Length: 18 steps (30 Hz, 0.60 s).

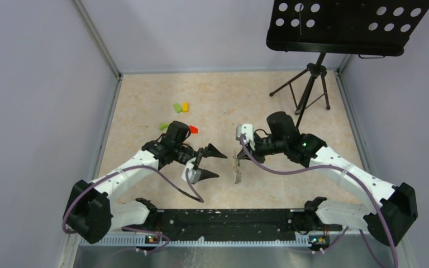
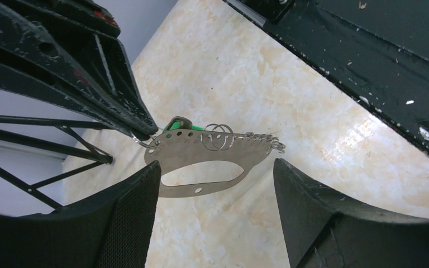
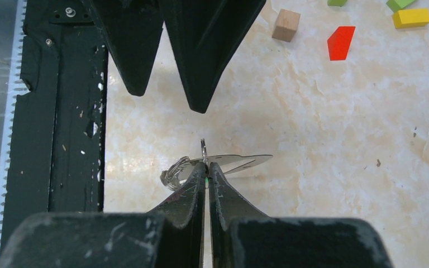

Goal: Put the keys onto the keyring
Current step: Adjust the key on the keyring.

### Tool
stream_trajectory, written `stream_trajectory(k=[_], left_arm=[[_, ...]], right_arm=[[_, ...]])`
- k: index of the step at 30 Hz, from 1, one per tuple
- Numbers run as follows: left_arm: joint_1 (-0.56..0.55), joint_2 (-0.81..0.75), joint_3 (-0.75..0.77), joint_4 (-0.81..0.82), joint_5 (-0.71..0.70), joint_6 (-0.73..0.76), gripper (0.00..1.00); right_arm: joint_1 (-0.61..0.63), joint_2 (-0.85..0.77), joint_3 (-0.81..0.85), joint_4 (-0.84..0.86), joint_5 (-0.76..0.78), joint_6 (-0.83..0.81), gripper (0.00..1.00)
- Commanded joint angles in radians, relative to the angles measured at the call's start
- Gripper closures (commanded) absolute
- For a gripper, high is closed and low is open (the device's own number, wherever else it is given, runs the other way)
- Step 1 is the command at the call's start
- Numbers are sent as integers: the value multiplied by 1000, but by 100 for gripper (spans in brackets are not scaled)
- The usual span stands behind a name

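Table: pale marbled table (image 1: 290, 100) filling the middle of the top view, grey walls around it.
Stand: black perforated stand (image 1: 346, 25) on a tripod, upper right of the top view.
Base rail: black base rail (image 1: 229, 220) along the bottom edge, between the two arm bases.
Left pincer: the left gripper (image 1: 222, 166) sits just left of centre, its fingers spread wide and holding nothing.
Right pincer: the right gripper (image 3: 207, 167) sits just right of centre, with its fingers pressed together on the top edge of the keyring.
Task thing: the keyring (image 2: 201, 151) is a flat silver-grey oval loop with a row of small holes. It hangs from the right fingertips at the centre of the table, just beyond the left fingertips and apart from them. Whether its lower end touches the table I cannot tell.
Blocks: tan cube (image 3: 286, 25), red block (image 3: 341, 43), yellow block (image 3: 410, 18) and green blocks (image 3: 400, 4) lie well apart from the keyring, behind the left arm.
Wire coils: small wire coils (image 2: 219, 135) are threaded along the keyring's upper edge.
Tag: a green tag (image 2: 180, 124) peeks out behind the keyring, close to the pinch.
Keys: the keys are too small to tell apart from the coils.
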Motion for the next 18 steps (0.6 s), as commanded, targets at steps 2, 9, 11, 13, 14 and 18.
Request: stream_trajectory(k=[2,9,11,13,14,18], left_arm=[[-5,20,23,216,40,-388,24],[-14,33,17,450,-1,-825,35],[-17,35,7,508,-13,-912,36],[-19,35,-10,575,-20,-993,39],[-21,37,-16,600,-23,-1026,39],[-31,53,-14,647,-45,-1098,44]], right_arm=[[10,-9,-3,39,-29,-16,100],[10,-8,-6,49,-27,-9,100],[10,-6,-5,49,-28,-8,100],[10,-2,-5,50,-29,-7,100],[10,0,-4,50,-30,-6,100],[10,2,-2,52,-32,-3,100]])
